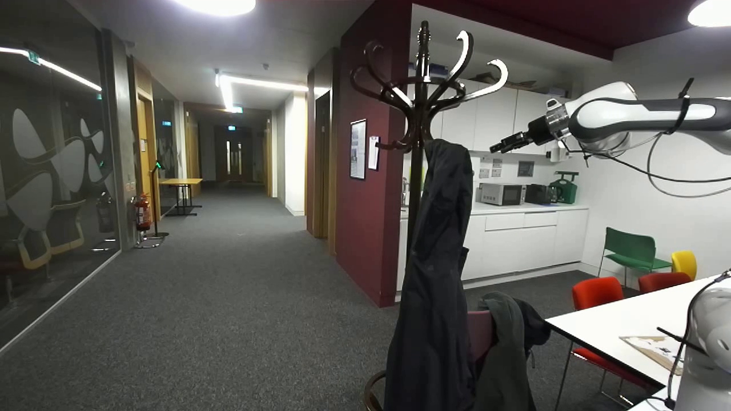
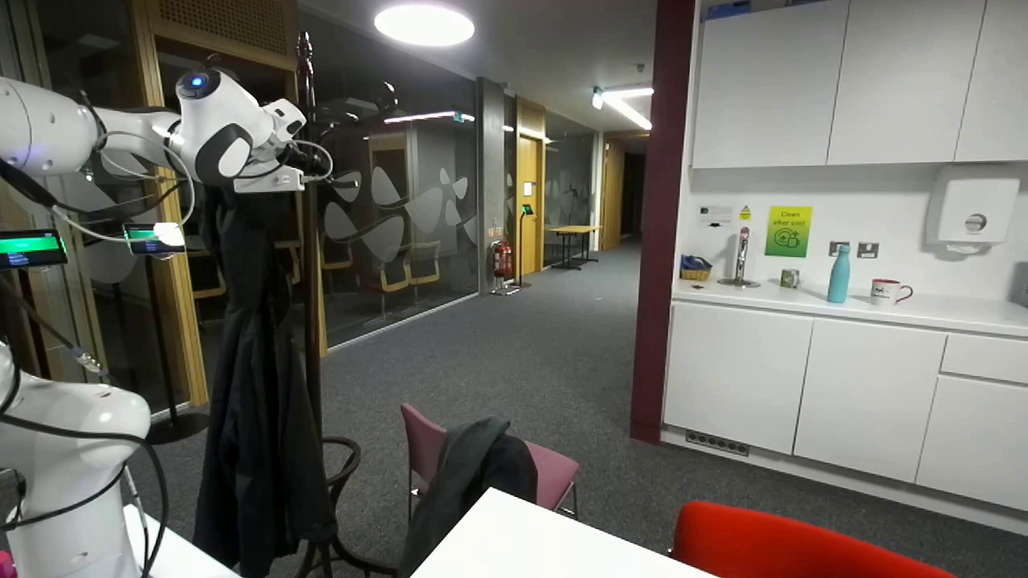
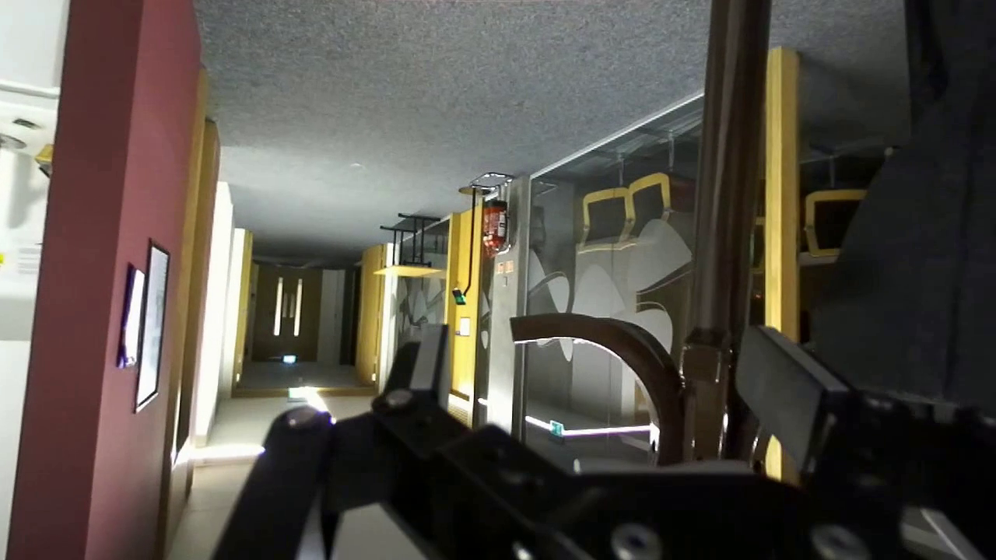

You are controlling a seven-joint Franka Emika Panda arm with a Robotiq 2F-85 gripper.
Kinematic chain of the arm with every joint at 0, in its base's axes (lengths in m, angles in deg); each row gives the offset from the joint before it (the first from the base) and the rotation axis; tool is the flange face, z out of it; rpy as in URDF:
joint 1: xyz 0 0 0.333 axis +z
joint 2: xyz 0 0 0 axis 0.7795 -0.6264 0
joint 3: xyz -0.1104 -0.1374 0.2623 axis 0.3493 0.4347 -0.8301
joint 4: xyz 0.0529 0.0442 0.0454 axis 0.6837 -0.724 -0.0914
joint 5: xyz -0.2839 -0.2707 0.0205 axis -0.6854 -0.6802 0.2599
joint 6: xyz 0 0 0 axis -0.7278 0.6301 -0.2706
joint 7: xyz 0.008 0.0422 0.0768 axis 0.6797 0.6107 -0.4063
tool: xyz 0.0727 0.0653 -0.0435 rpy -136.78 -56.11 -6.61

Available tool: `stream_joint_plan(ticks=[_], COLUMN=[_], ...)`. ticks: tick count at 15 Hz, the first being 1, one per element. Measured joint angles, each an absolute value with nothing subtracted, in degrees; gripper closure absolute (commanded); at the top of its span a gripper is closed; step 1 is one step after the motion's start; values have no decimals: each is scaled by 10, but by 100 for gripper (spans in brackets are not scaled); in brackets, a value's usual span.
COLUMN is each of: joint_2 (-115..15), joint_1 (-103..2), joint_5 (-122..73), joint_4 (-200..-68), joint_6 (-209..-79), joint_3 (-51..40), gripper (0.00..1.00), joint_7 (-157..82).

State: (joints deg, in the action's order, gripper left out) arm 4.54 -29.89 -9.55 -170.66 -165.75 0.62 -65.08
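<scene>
My gripper (image 3: pixel 599 365) is open and holds nothing, its fingers (image 3: pixel 790 389) spread wide. A dark brown coat stand (image 1: pixel 420 108) with curved hooks is nearest. In the wrist view, which stands upside down, one hook (image 3: pixel 591 327) shows between the fingers, with the pole (image 3: pixel 727 179) near the right finger. I cannot tell how far off they are. In an exterior view the gripper (image 1: pixel 495 146) points at the stand from the right, apart in the picture. A long black coat (image 1: pixel 437 257) hangs on the stand. The fingers are small and partly lost against dark surroundings in an exterior view (image 2: pixel 345 184).
A mauve chair (image 2: pixel 554 474) with a grey jacket (image 2: pixel 462 457) stands by the coat stand. A white table (image 1: pixel 645 308) and red chairs (image 1: pixel 597 294) are in front. Kitchen cupboards (image 2: pixel 739 377) and a maroon wall (image 1: pixel 368 228) stand behind.
</scene>
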Motion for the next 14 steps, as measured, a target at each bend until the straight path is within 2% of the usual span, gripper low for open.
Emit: stream_joint_plan(ticks=[10,14], joint_2=[42,47], joint_1=[-299,-306], joint_5=[-102,-111], joint_4=[-1700,-1630], joint_6=[-1655,-1603], joint_3=[17,16], gripper=[0,0], joint_7=[-652,-652])
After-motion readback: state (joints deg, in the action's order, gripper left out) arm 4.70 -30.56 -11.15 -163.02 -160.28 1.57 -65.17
